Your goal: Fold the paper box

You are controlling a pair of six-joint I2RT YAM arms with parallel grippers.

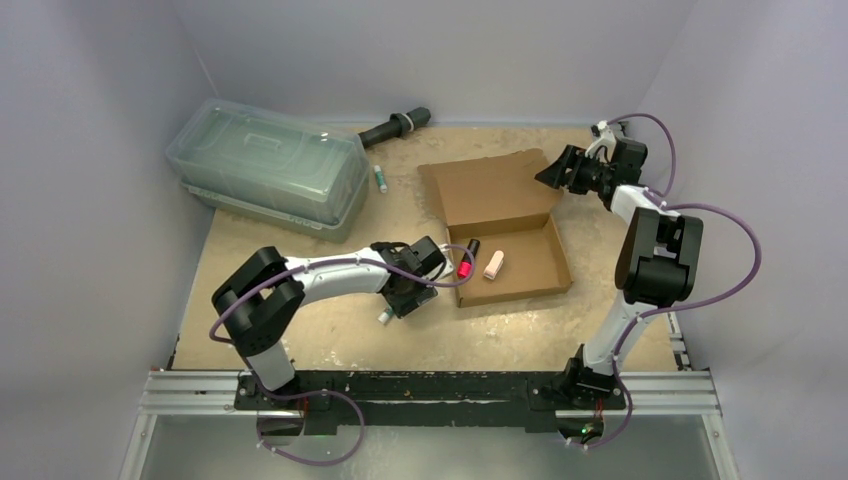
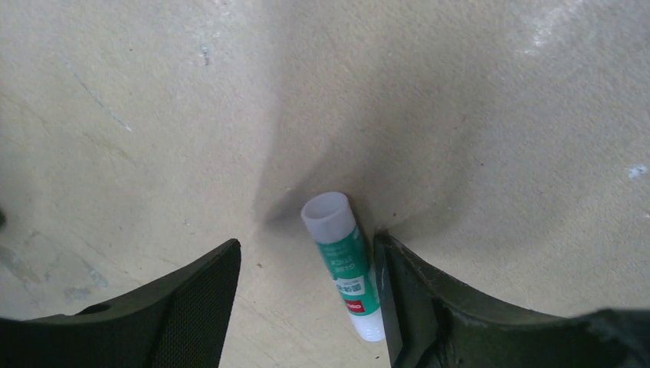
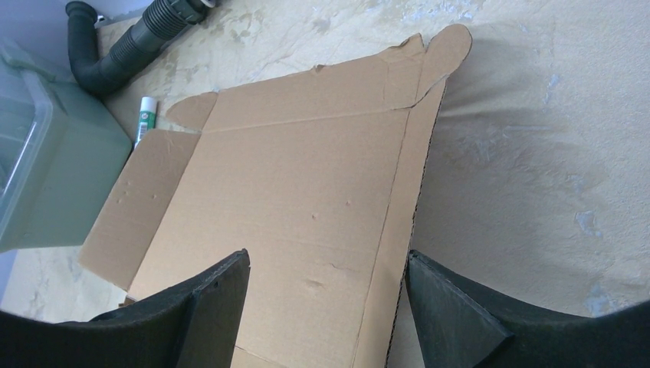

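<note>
Corrugated brown paper box [image 1: 490, 190], creased; left gripper [image 2: 306, 245] and right gripper [image 3: 328, 259] both agape.

Paper box [image 1: 490, 192] lies right of the table's [image 1: 330, 340] centre — lidded container [image 1: 268, 165] at the far-left corner, glue stick [image 1: 380, 178] between them.

Soft, even light falls from overhead. A broad grey shadow spreads over the table [image 2: 521, 100] ahead of the left gripper [image 2: 305, 249], around the glue stick [image 2: 343, 261]. The dark fingers [image 2: 195, 303] look slightly blurred at the wrist views' lower edges.
</note>
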